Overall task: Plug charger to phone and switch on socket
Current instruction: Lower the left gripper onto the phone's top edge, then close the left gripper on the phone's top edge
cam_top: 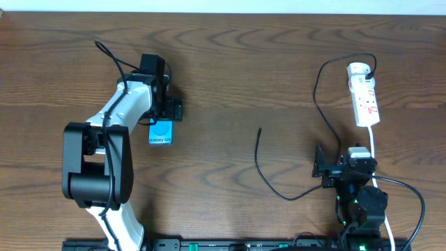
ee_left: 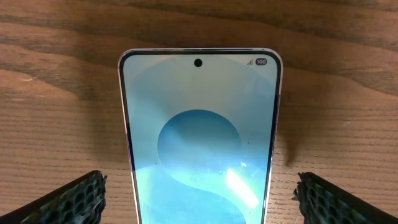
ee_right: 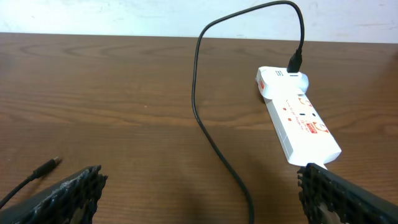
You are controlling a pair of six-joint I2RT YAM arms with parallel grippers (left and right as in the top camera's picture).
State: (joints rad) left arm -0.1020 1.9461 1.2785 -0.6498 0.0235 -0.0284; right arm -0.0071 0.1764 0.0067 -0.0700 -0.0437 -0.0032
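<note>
The phone (cam_top: 161, 132) lies flat on the wooden table, its teal-blue screen (ee_left: 199, 143) up. My left gripper (cam_top: 162, 111) hangs over it, open, with one finger on each side of the phone (ee_left: 199, 186) and clear of its edges. The charger (cam_top: 256, 157) is a thin black cable; its connector tip (cam_top: 259, 130) lies loose mid-table (ee_right: 53, 163) and its plug (ee_right: 296, 61) sits in the far end of the white socket (cam_top: 365, 97). My right gripper (cam_top: 343, 155) is open and empty (ee_right: 199, 186), raised over the table just in front of the socket (ee_right: 298, 115).
The socket's thick white cord (cam_top: 375, 150) runs back past my right arm. The charger cable (ee_right: 199, 106) loops across the table between my right fingers. A white wall edges the far side of the table.
</note>
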